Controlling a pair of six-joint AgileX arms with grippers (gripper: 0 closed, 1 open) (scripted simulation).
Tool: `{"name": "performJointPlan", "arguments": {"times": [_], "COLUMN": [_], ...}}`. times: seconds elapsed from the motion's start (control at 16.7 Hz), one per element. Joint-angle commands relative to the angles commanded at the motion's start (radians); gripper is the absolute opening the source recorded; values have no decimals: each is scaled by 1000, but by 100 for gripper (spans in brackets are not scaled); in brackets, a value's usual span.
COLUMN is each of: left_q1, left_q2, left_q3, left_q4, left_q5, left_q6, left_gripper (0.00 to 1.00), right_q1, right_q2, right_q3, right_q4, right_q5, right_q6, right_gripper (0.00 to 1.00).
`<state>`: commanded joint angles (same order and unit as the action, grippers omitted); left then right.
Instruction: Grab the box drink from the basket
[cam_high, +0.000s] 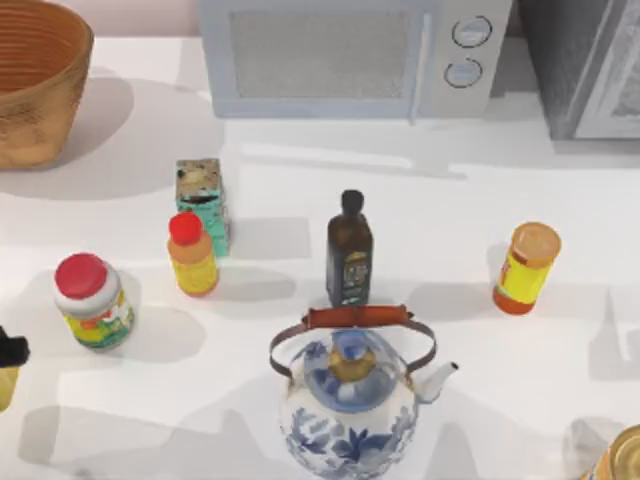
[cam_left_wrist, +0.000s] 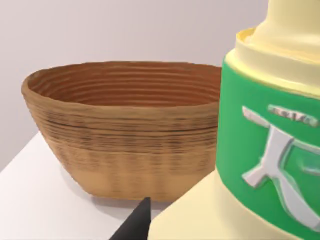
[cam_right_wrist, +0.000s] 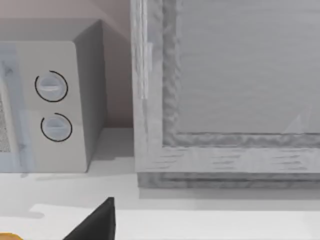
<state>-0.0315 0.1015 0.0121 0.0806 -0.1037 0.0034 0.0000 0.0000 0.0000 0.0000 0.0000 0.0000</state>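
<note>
Closest to you, in the left wrist view, is a smooth cream-yellow plastic bottle (cam_left_wrist: 260, 165) with a glossy green label, and it blocks much of the sight line. Beside it, a dark sliver of the left hand (cam_left_wrist: 137, 222) pokes in. You cannot tell how wide that hand stands.

Past the bottle sits the basket (cam_left_wrist: 125, 135), round, tan-brown wicker with ribbed sides, at the table's (cam_high: 480, 180) far left corner. Its rim hides the bottom, so the box drink cannot be made out.

The right wrist view shows a dark sliver of the right hand (cam_right_wrist: 95, 222), and you cannot tell its state either. It faces the pale boxy microwave (cam_right_wrist: 55, 100) with two round knobs and, to one side of it, a grey cabinet (cam_right_wrist: 225, 90) with a rough-textured frame; both stand along the table's far edge.

From above, a rounded blue-and-white porcelain teapot (cam_high: 345, 410) with a brown-wrapped hoop handle stands at the near edge. Just behind it is a dark glass bottle (cam_high: 349, 250). Toward the left are:
- an orange bottle (cam_high: 192, 255) with a red cap
- a teal printed carton (cam_high: 203, 200) just behind that bottle
- a squat jar (cam_high: 92, 300) with a red lid

A tilted orange jar (cam_high: 525, 268) with a yellow label stands toward the right edge. All of these sit well apart from the basket.
</note>
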Motion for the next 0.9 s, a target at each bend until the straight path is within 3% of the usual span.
{"name": "performJointPlan", "arguments": {"times": [0.6, 0.9], "left_q1": [-177, -233], "left_q2": [478, 627], "left_q3": [84, 109], "left_q4": [424, 555], "left_q5": [-537, -703], "left_q6": [20, 25], "left_gripper": [0, 0], "right_q1": [0, 0], "right_q2": [0, 0], "right_q3": [0, 0], "right_q4": [0, 0], "right_q5": [0, 0], "right_q6": [0, 0], "right_gripper": [100, 100]}}
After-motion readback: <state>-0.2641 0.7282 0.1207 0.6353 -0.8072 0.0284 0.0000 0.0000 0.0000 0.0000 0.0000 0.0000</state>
